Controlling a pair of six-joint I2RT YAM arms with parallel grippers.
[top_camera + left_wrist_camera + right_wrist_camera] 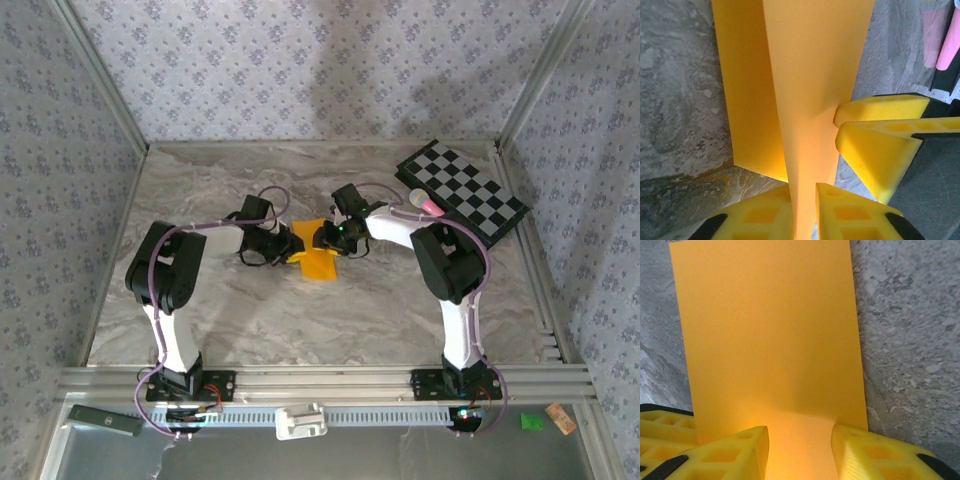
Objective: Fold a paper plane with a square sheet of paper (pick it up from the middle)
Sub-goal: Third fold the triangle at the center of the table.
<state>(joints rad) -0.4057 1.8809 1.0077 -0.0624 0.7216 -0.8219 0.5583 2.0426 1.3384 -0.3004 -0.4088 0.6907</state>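
Orange-yellow paper is the whole story here. The square sheet of paper [320, 262] sits dead centre of the top view where the two arms meet. It's already doubled over, with one layer standing up off the marble table [250, 330].

The left gripper [802, 202] is at the bottom edge of its wrist view. Its jaws are nearly together and, as far as I can see, touching both sides of the upright flap, so I'd call that a pinch on the paper. The right gripper [800, 445] has its jaws about half apart with a strip of the sheet running between them. I honestly can't tell whether it's actually clamping or just straddling.

My guess is this step is setting the centre fold. Tips:

- Check that the two layers line up along their edges before squeezing hard, because a crooked first crease will wreck the plane.
- Let one arm anchor while the other works along the fold. Two arms pulling apart on thin paper means a tear.
- Keep the paper low, close to the table, so it doesn't flop or twist.

The checkered board [462, 190] at upper right is well apart, so it's no worry.
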